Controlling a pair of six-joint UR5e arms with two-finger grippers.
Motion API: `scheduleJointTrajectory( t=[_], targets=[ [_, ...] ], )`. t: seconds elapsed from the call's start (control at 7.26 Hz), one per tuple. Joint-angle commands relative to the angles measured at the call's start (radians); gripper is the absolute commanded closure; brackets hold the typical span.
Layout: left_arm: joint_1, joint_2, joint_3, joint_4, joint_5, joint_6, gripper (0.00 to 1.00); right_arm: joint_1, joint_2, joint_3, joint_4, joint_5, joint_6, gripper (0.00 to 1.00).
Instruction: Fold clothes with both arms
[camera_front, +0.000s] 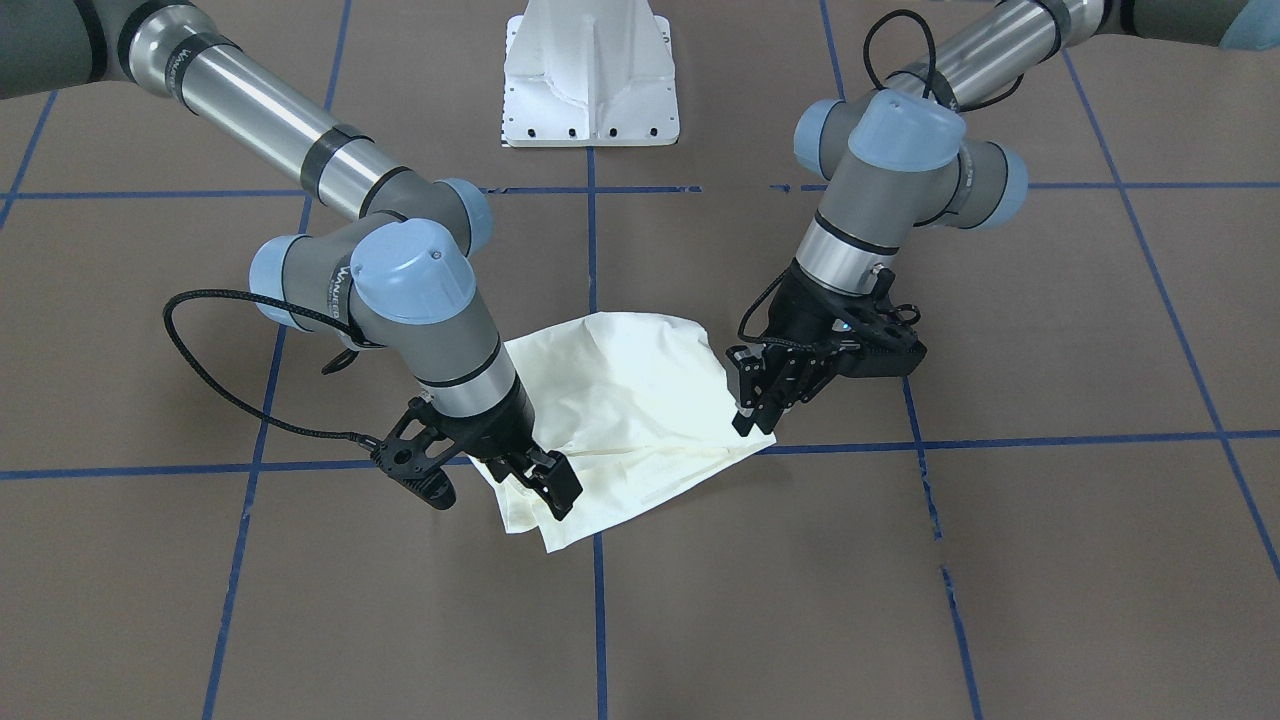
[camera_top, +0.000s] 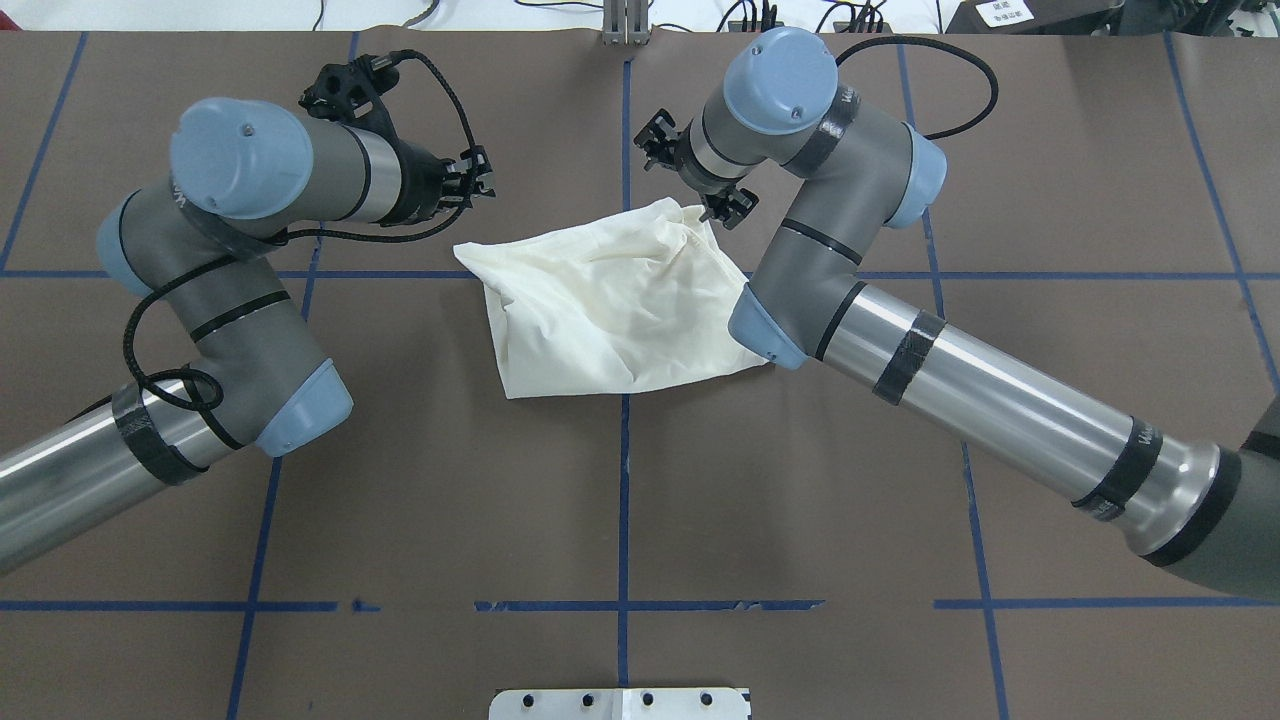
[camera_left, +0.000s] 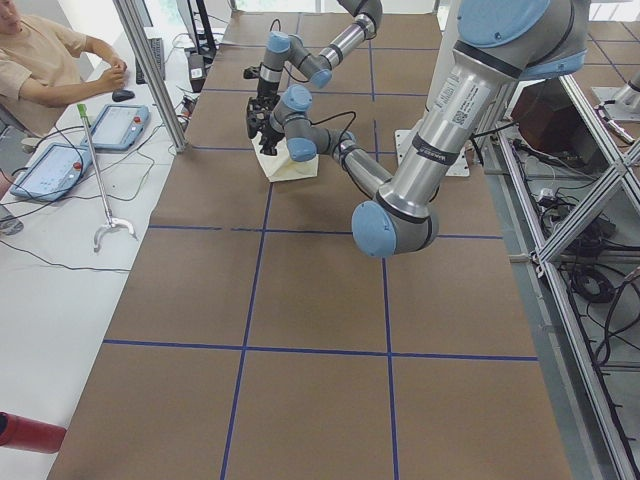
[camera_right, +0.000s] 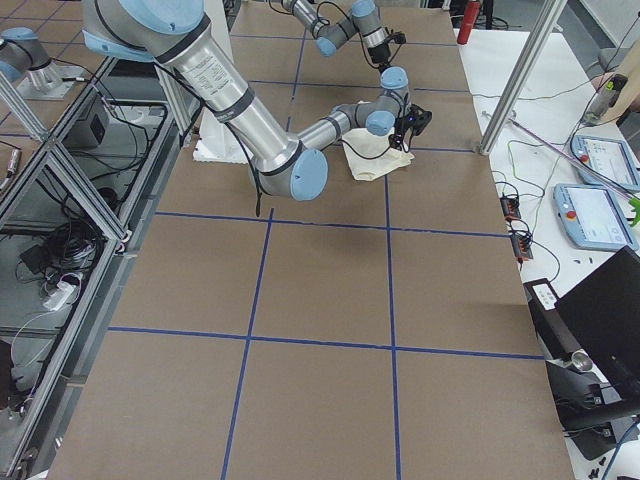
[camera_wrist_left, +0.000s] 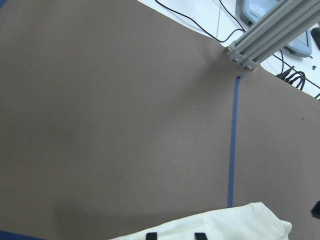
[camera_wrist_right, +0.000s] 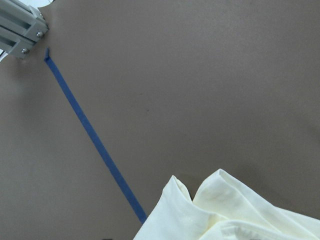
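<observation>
shirt (camera_wrist_left: 220, 225) cut by bottom edge | corner under right arm (camera_top: 810, 270)

Logged left arm (camera_front: 880, 215) with silver forearm stretched long from its own side, elbow bent, wrist links stacked near upright and tipped inward. Found left gripper (camera_front: 756, 412) low, pointed steeply down and toward centre. Caught its fingertips (camera_wrist_left: 151, 235) in the wrist view a little apart, not touching each other. Logged right arm (camera_front: 425, 335) roughly mirrored: forearm angled in, wrist joints folded, last link slanted down and inward. Found right gripper (camera_front: 550, 490) low too, aimed down and toward centre, well apart from the left one. Saw its fingers wide apart in the top view. Noted blue-capped joints of both arms sitting above the grippers.
</observation>
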Motion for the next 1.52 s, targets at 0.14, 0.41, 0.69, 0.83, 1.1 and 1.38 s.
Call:
scheduleJointTrajectory(
  t=[0.14, 0.41, 0.69, 0.83, 1.1, 1.38],
  targets=[
    [0.010, 0.076, -0.086, -0.001, -0.042, -0.017, 0.63, -0.051, 0.005, 0.005, 0.000, -0.003, 0.003, 0.08],
    [0.010, 0.077, -0.086, -0.001, -0.042, -0.020, 0.63, -0.071, -0.005, -0.007, 0.000, -0.004, 0.000, 0.38],
    [0.010, 0.076, -0.086, -0.001, -0.042, -0.020, 0.62, -0.068, -0.003, -0.036, 0.002, -0.004, -0.002, 0.53],
    [0.011, 0.076, -0.083, -0.001, -0.042, -0.020, 0.62, -0.060, -0.005, -0.036, 0.002, -0.004, -0.002, 0.72],
    [0.046, 0.076, -0.048, -0.001, -0.037, -0.020, 0.63, -0.049, -0.008, -0.036, 0.002, 0.000, -0.003, 1.00],
    [0.091, 0.100, -0.058, -0.003, -0.037, -0.020, 0.64, -0.039, -0.017, -0.033, 0.002, 0.008, -0.005, 1.00]
  ],
)
